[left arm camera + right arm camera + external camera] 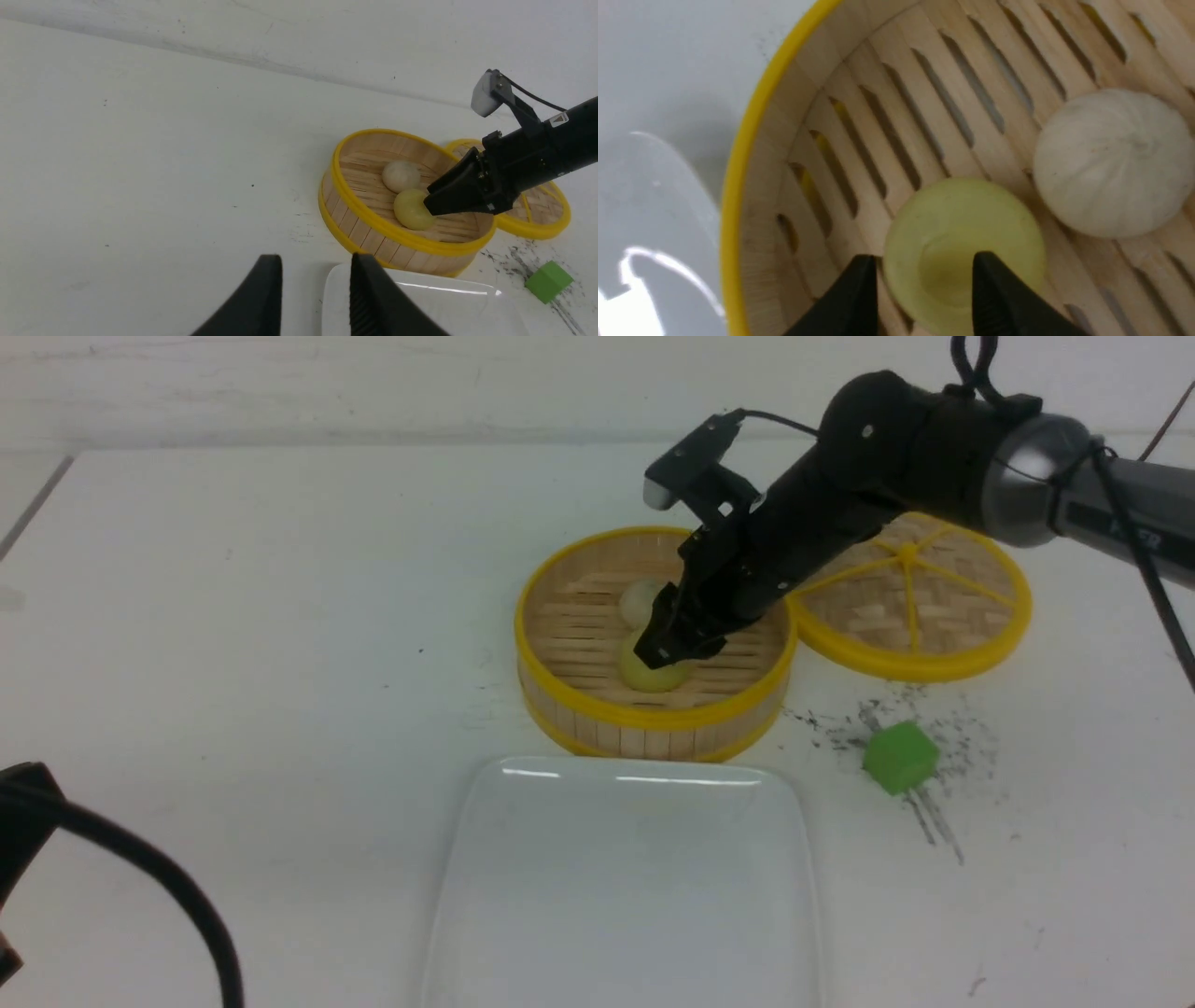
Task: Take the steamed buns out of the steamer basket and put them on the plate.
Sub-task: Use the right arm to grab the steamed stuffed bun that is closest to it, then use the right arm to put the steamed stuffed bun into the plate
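Observation:
The steamer basket [653, 717] stands mid-table with both steamed buns inside: a pale pleated one [639, 600] at the back and a yellow one [653, 677] nearer the front. My right gripper [667, 649] reaches down into the basket and is open over the yellow bun [962, 238]. One finger is beside the bun and the other is above its top; the pale bun [1111, 163] lies just beyond. The white plate [625, 877] lies bare in front of the basket. My left gripper [316, 266] is open and holds nothing, raised well to the left of the plate.
The flat woven lid [920, 607] lies to the right of the basket, touching its rim. A green cube [899, 757] sits on dark scuff marks right of the plate. A black cable and part of the left arm [28, 821] fill the near left corner.

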You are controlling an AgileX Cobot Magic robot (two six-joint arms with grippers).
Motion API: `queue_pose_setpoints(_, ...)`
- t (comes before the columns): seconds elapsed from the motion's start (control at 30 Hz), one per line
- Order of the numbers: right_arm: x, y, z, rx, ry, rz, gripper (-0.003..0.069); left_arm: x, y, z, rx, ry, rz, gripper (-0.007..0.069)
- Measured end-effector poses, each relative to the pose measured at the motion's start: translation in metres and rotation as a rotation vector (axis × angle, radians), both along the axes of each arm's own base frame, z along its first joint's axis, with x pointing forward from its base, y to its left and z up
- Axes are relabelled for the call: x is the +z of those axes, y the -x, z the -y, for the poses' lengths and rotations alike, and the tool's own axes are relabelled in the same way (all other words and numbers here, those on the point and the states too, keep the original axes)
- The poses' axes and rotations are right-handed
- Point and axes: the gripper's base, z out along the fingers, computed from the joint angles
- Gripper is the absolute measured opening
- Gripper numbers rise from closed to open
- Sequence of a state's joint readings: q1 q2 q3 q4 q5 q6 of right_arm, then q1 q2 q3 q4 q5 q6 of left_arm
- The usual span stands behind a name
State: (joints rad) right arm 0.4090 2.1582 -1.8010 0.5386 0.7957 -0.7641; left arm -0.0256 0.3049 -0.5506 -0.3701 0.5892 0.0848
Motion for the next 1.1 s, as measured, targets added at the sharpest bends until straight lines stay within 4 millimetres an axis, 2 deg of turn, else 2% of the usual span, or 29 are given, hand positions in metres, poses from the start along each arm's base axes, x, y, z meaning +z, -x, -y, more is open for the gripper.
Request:
queue_pose_setpoints(0.27,-0.003,-0.005,0.000,-0.019,0.005,0.036,0.0299,0.000,0.000,0.000,0.001,0.001,0.004,0.0240)
queue_pose_setpoints(0.53,-0.017,-0.007,0.000,-0.015,0.029,0.019,0.0288,0.001,0.000,0.000,0.006,0.002,0.015,0.0240)
queue_pose_setpoints(0.6,-0.019,-0.008,0.000,-0.015,0.031,0.014,0.0228,0.001,0.000,0.000,0.006,0.002,0.015,0.0240)
queue_pose_setpoints(0.63,-0.019,-0.008,0.000,-0.015,0.032,0.015,0.0221,0.001,0.000,0.000,0.006,0.002,0.015,0.0240)
queue_pose_setpoints(0.67,-0.020,-0.008,0.000,-0.011,0.037,0.016,0.0142,0.001,0.000,0.000,0.006,0.002,0.015,0.0240)
queue_pose_setpoints(0.7,-0.020,-0.008,0.000,-0.008,0.038,0.018,0.0107,0.001,0.000,0.000,0.006,0.002,0.015,0.0240)
queue_pose_setpoints(0.73,-0.020,-0.008,0.000,0.000,0.043,0.021,0.0036,0.001,0.000,0.000,0.006,0.002,0.015,0.0240)
queue_pose_setpoints(0.83,-0.020,-0.007,0.000,0.009,0.046,0.015,0.0018,0.001,0.000,0.000,0.006,0.002,0.015,0.0240)
queue_pose_setpoints(0.97,-0.011,-0.004,0.001,0.021,0.048,0.016,0.0018,0.001,0.000,0.000,0.006,0.002,0.016,0.0240)
queue_pose_setpoints(1.07,0.010,0.001,0.004,0.029,0.045,0.053,0.0018,0.001,0.000,0.000,0.006,0.002,0.016,0.0240)
queue_pose_setpoints(1.1,0.023,0.004,0.006,0.030,0.039,0.079,0.0018,0.001,0.000,0.000,0.006,0.002,0.016,0.0240)
